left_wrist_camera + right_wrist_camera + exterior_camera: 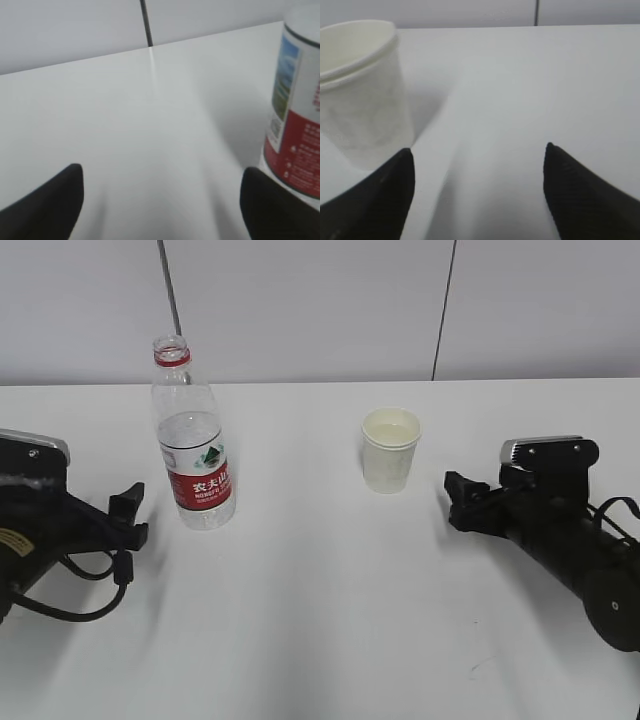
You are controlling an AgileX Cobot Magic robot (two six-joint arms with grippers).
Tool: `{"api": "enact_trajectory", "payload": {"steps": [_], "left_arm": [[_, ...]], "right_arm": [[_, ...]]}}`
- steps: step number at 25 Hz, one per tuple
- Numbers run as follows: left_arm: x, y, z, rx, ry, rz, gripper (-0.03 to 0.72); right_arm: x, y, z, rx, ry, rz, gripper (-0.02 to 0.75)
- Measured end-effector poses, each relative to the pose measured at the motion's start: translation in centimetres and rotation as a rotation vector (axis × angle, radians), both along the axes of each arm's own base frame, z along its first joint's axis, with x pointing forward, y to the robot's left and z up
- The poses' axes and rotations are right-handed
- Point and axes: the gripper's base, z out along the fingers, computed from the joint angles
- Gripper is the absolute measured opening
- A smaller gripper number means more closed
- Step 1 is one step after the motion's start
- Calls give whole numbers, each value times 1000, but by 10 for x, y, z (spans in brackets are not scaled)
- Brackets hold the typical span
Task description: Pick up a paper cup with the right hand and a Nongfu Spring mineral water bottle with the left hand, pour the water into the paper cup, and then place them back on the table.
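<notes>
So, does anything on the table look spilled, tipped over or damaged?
Nothing stands out. The tall clear plastic bottle with the red label stands upright with no cap on it, and the small cream-white paper cup stands upright too. No puddle shows on the white table. Both grippers are open and empty.

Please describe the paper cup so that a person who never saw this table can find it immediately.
On the white table, look right of the middle, between the tall water bottle and the right claw. The paper cup stands there upright, touching nothing. It is short, cream-white and tapered with a rolled rim, unlike the clear bottle with its red label.
</notes>
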Motion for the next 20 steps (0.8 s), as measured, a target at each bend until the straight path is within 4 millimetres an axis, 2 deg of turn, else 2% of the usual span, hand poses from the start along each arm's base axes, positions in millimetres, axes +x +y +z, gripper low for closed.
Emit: {"api": "enact_trajectory", "payload": {"steps": [7, 12, 16, 20], "left_arm": [[5, 24, 1, 3, -2, 82, 584], [7, 30, 9, -1, -30, 89, 584], [21, 31, 24, -15, -20, 95, 582], [35, 30, 40, -28, 71, 94, 575]], "right_arm": [[3, -32, 0, 14, 1, -118, 589], [4, -32, 5, 20, -11, -123, 589], [13, -33, 20, 23, 3, -125, 589], [22, -33, 40, 31, 54, -138, 589]]}}
